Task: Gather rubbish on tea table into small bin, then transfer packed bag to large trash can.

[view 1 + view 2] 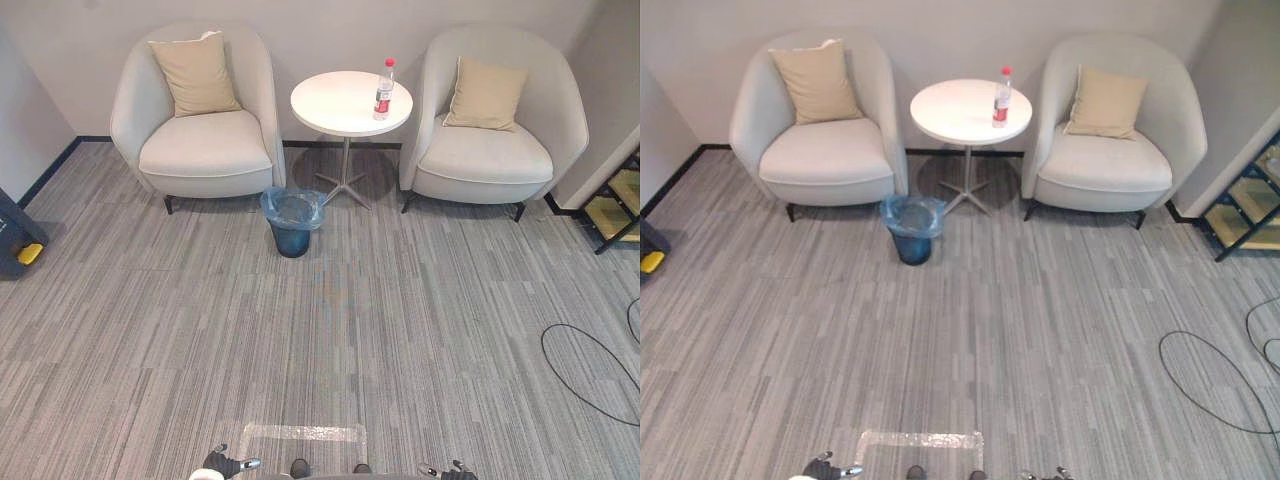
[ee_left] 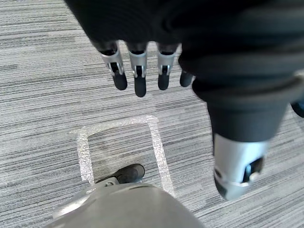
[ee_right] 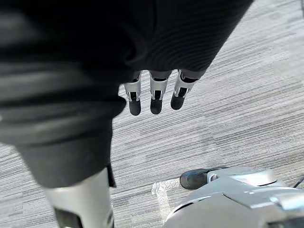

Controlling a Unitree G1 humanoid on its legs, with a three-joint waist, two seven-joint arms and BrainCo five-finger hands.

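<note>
Progress on the task looks close to nil, judged from how things lie. Left hand (image 2: 138, 78) hangs over the carpet, its fingers straight and slightly apart, holding nothing. A taped rectangle (image 1: 300, 433) on the floor lies just ahead of those fingers, towards the other hand. Far ahead of them and a little to their left stands a pale armchair (image 1: 200, 140). Beside it, straight out from the left fingers and well apart from them, the small bin (image 1: 292, 228) sits on the carpet with a blue bag (image 1: 293, 203) lining it; whether anything lies inside cannot be told. Behind the bin the round white tabletop (image 1: 335, 100) carries one upright bottle (image 1: 384, 90) near its right edge, far beyond reach of either hand's fingers. A second armchair (image 1: 495, 150) stands far ahead of the right fingers. Right hand (image 3: 156, 97) hangs the same way, fingers straight, apart and empty. So the bottle likely waits to be gathered into the small bin, and bagging it up and carrying it to the large trash can are also left to do.
</note>
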